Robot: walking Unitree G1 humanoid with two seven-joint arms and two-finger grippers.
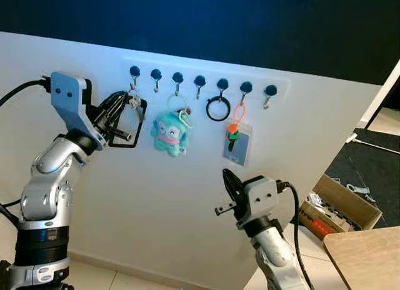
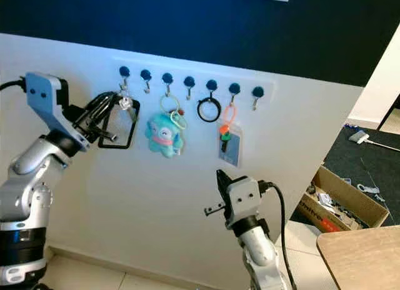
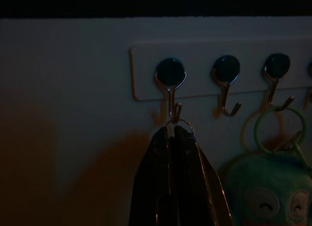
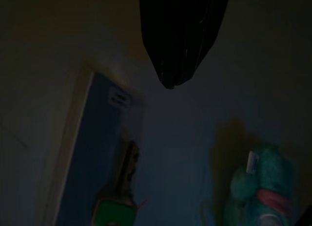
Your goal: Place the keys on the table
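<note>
Left eye view shows a white wall with a rack of seven hooks [image 1: 206, 84], and the left gripper [image 1: 128, 109] raised to the first hook, where the keys [image 1: 134, 101] hang on their ring. Its black fingers look drawn together around that ring, and a black rectangular loop [image 1: 128, 124] hangs just below. Left wrist view adds the close detail: the fingers [image 3: 178, 177] are pressed together right under the first hook [image 3: 170, 84], with the small metal ring [image 3: 179, 124] at their tips, still on the hook. The teal plush toy [image 1: 169, 134] hangs from the third hook, beside a black ring [image 1: 218, 109] and a card holder [image 1: 238, 143] with an orange loop. The right gripper [image 1: 230, 185] is held lower, apart from the wall, its fingers together. Right wrist view, very dark, shows the card holder and plush from below. A wooden table [image 1: 369, 255] corner and a cardboard box [image 1: 340, 205] sit to the right.
</note>
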